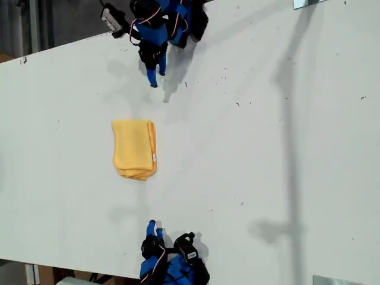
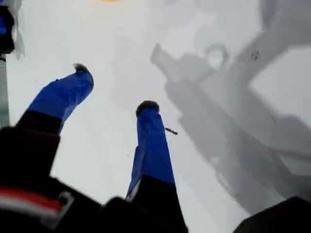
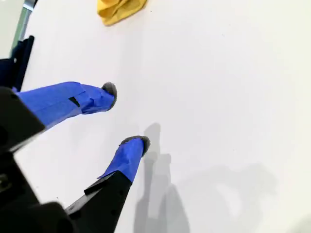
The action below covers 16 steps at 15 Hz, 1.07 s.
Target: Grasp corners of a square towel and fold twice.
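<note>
Towel (image 1: pixel 134 148) lies folded into a narrow yellow rectangle on the white table (image 1: pixel 267 154), toward the exterior view's left of centre, roughly midway between the two arms. A small white tag (image 1: pixel 154 158) shows on its long edge facing the exterior view's right, and layered folds show at its end nearer that view's bottom.

Nothing touches the towel, and bare tabletop surrounds it on every side; only small dark specks and arm shadows mark the surface. One arm sits at the exterior view's top edge, the other at its bottom edge, both well apart from the cloth. Which is which I cannot tell.

My first gripper (image 2: pixel 114 90) hangs over bare table with its blue-taped fingers spread, holding nothing. My second gripper (image 3: pixel 124 116) is likewise spread and empty, with the towel (image 3: pixel 120 9) lying well beyond its tips.
</note>
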Each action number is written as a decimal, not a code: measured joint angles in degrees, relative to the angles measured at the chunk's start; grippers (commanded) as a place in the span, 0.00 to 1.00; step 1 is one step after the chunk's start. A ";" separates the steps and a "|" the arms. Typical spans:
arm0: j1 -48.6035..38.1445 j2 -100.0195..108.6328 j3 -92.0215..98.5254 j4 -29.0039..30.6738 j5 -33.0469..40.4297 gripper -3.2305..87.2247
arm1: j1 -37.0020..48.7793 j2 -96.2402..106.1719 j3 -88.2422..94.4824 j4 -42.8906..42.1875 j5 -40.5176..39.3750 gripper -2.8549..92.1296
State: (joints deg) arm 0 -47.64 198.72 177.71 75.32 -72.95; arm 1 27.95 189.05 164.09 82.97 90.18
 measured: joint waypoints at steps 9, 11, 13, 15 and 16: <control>0.00 0.00 0.53 -0.09 6.50 0.22 | -4.75 0.00 0.18 0.97 -4.75 0.26; 0.00 0.00 0.70 -0.09 12.13 0.22 | -4.75 0.00 0.18 0.97 -4.75 0.26; 0.00 0.00 0.70 -0.09 12.57 0.22 | -4.75 0.00 0.18 0.97 -4.75 0.26; 0.00 0.00 0.70 -0.09 12.74 0.22 | -4.75 0.00 0.18 0.97 -4.75 0.26; 0.00 0.00 0.70 -0.09 12.74 0.22 | -4.75 0.00 0.18 0.97 -4.75 0.26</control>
State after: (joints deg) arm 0 -47.64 198.72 178.42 75.23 -60.21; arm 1 23.20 189.05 164.27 83.94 85.43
